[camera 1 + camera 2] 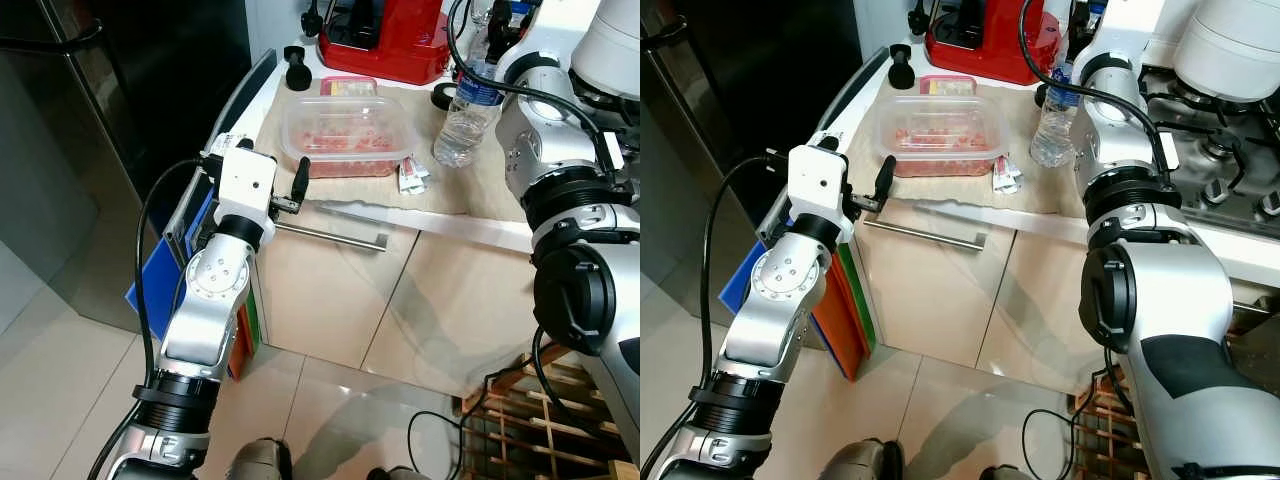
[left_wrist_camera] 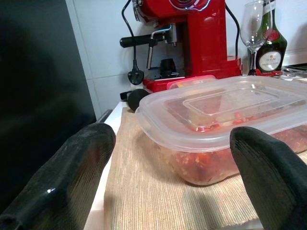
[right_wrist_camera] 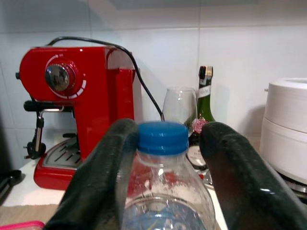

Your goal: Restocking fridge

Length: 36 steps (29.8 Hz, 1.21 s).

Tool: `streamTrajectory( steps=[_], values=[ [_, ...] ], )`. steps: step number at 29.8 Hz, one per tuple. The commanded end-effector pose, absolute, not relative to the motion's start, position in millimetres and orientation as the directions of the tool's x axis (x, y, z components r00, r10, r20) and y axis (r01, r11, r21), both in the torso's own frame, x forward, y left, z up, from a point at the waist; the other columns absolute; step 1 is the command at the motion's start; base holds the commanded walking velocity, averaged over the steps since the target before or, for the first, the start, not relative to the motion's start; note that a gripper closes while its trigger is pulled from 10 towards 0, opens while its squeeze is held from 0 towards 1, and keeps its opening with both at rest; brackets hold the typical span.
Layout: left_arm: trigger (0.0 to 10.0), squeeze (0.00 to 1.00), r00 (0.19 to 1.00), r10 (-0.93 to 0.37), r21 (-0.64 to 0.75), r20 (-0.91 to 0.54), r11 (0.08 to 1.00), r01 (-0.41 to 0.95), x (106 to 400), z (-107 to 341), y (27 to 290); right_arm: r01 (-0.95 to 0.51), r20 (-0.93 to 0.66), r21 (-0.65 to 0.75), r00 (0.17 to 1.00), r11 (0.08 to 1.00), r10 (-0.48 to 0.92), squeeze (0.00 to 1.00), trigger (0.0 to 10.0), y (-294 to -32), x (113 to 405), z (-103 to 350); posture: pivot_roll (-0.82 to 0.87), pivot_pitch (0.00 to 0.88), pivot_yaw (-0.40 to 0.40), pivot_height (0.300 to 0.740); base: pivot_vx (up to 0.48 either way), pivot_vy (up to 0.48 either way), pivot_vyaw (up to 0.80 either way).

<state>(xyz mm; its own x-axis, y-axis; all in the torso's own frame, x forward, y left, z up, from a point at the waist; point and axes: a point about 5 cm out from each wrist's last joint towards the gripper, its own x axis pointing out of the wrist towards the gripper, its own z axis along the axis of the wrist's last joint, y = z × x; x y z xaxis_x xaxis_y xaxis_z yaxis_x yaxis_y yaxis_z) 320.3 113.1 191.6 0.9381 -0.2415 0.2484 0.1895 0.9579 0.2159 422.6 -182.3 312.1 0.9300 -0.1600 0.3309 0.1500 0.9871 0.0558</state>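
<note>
The step in hand is judged to be the pick-up of items from the counter for the fridge (image 1: 100,130), whose dark door stands left of the counter. The tub (image 1: 347,133), lidded and filled with red food, rests on a woven mat (image 1: 440,185) near the counter's front edge. The left gripper (image 2: 168,172) is held released just before the tub's near left corner, one finger (image 1: 299,178) raised at the counter edge; the tub is not yet enclosed. The bottle (image 1: 465,115) stands upright on the mat just right of the tub. The right gripper (image 3: 165,143) is placed around the bottle's blue cap, its fingers close on either side; whether they are clamped on the neck cannot be told. The next move is judged to call for the left gripper to be advanced until the tub's corner lies between the fingers, then closed. Behind the tub stand a red coffee machine (image 1: 385,35), a wine glass (image 3: 180,108) and a green bottle (image 3: 205,96); a small packet (image 1: 412,178) lies between tub and bottle. A drawer handle (image 1: 330,235) sits below the tub and is well clear of the lift.
</note>
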Motion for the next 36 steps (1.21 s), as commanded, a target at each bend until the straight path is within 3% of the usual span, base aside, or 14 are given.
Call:
streamTrajectory(
  steps=[1,15,23,26,32,33,34,36],
  values=[
    [10.0,0.00,0.937,-0.241,0.212,0.254,0.959,0.189,323,196,111,0.147,0.358,0.055,0.920,0.988,-0.157,0.08,0.0,-184,422,321,0.22,0.086,-0.022,0.740,0.000,0.000,0.00],
    [10.0,0.00,0.935,-0.248,0.210,0.254,0.957,0.197,326,195,107,0.128,0.372,0.015,0.920,0.992,-0.124,0.10,0.0,-183,421,315,0.20,0.086,-0.022,0.740,0.000,0.000,0.00],
    [10.0,0.00,0.933,-0.252,0.213,0.255,0.956,0.201,327,195,106,0.154,0.486,0.040,0.860,0.987,-0.154,0.10,0.0,-193,414,340,0.20,0.085,-0.022,0.740,0.000,0.000,0.00],
    [10.0,0.00,0.933,-0.251,0.215,0.256,0.956,0.198,327,194,106,0.164,0.551,0.037,0.819,0.986,-0.157,0.08,0.0,-198,409,359,0.20,0.083,-0.024,0.740,0.000,0.000,0.00],
    [10.0,0.00,0.932,-0.254,0.218,0.258,0.955,0.200,326,194,105,0.182,0.547,0.025,0.821,0.983,-0.166,0.00,0.0,-200,410,362,0.20,0.076,-0.027,0.740,0.000,0.000,0.00],
    [10.0,0.00,0.932,-0.255,0.218,0.257,0.955,0.201,326,194,105,0.181,0.533,0.015,0.831,0.983,-0.162,0.00,3.0,-199,411,361,0.20,0.074,-0.028,0.740,0.000,0.000,0.00],
    [10.0,0.00,0.932,-0.257,0.220,0.255,0.954,0.203,326,193,104,0.155,0.497,0.035,0.855,0.987,-0.152,0.08,10.0,-195,414,355,0.20,0.070,-0.029,0.740,0.000,0.000,0.00],
    [10.0,0.00,0.932,-0.259,0.220,0.254,0.954,0.204,325,192,104,0.144,0.483,0.054,0.862,0.988,-0.152,0.08,10.0,-195,415,352,0.20,0.069,-0.030,0.740,0.000,0.000,0.00]
  ],
)
